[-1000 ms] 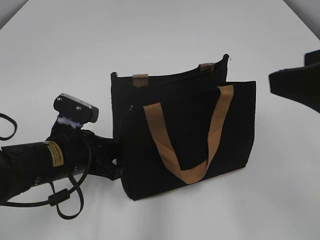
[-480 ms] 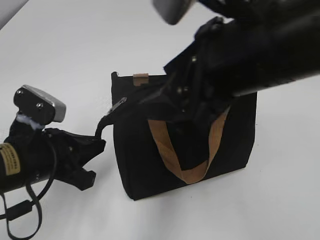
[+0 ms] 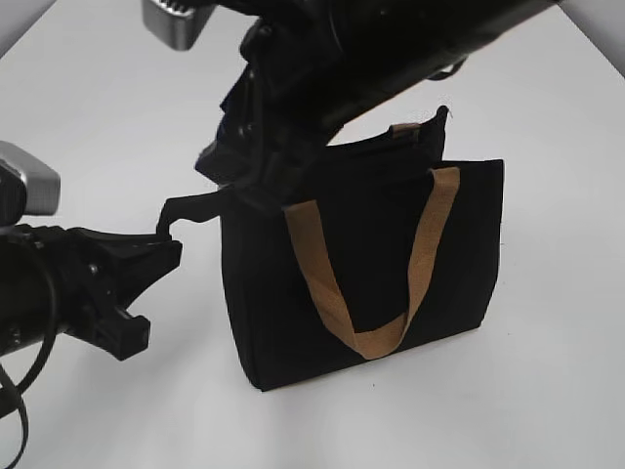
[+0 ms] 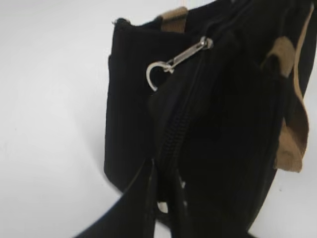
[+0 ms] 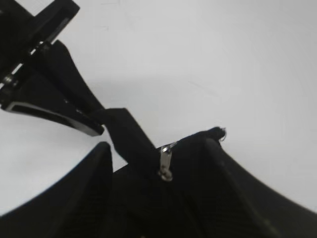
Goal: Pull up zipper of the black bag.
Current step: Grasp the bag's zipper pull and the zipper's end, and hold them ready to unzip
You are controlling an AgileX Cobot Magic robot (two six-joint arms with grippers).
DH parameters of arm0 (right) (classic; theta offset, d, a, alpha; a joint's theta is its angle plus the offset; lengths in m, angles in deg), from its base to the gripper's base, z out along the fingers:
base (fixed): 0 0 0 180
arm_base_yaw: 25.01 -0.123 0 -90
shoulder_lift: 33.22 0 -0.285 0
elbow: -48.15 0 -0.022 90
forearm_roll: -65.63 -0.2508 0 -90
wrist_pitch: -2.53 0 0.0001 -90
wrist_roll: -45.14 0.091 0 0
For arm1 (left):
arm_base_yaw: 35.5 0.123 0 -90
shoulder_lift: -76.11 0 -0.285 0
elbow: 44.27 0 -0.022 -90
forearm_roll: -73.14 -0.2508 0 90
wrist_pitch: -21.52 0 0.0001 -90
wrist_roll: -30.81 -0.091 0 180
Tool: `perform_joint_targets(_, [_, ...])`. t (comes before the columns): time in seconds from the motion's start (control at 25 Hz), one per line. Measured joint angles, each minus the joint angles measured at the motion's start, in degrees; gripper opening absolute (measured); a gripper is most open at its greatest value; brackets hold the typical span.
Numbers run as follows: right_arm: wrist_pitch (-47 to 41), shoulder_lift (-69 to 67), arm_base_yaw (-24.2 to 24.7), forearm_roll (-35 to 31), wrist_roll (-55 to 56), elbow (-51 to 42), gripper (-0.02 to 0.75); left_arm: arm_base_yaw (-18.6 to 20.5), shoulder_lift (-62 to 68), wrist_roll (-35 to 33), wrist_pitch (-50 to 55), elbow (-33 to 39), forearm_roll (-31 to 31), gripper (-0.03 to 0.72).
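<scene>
The black bag [image 3: 391, 264] stands upright with tan handles. My left gripper [image 3: 161, 256] is left of it, shut on the thin black side strap [image 3: 190, 207], which runs taut to the bag's top left corner. My right gripper [image 3: 256, 191] reaches across and hovers over that corner. In the right wrist view its dark fingers stand wide apart, with the silver zipper pull [image 5: 166, 161] hanging free between them. The left wrist view shows the pull [image 4: 190, 49] at the top of the zipper track [image 4: 173, 134], and the left gripper [image 4: 166, 208] pinching the strap.
The white table [image 3: 547, 391] stretches on all sides of the bag. The right arm [image 3: 391, 49] crosses above the bag's rear top edge. A silver ring hangs from the zipper pull.
My right arm came in from the right edge and moved left along the bag's top to its left corner. My left gripper drew back leftward, pulling the strap taut.
</scene>
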Motion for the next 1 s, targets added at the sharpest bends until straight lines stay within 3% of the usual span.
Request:
perform_joint_targets(0.4, [-1.5,-7.3,-0.1,0.0,-1.5,4.8,0.307,-0.2,1.4,0.1,4.1,0.0,-0.1,0.027])
perform_joint_targets(1.0, [-2.0,-12.0,-1.6,3.0,-1.7,4.8,0.294,-1.3,3.6,0.1,3.1,0.0,-0.7,0.027])
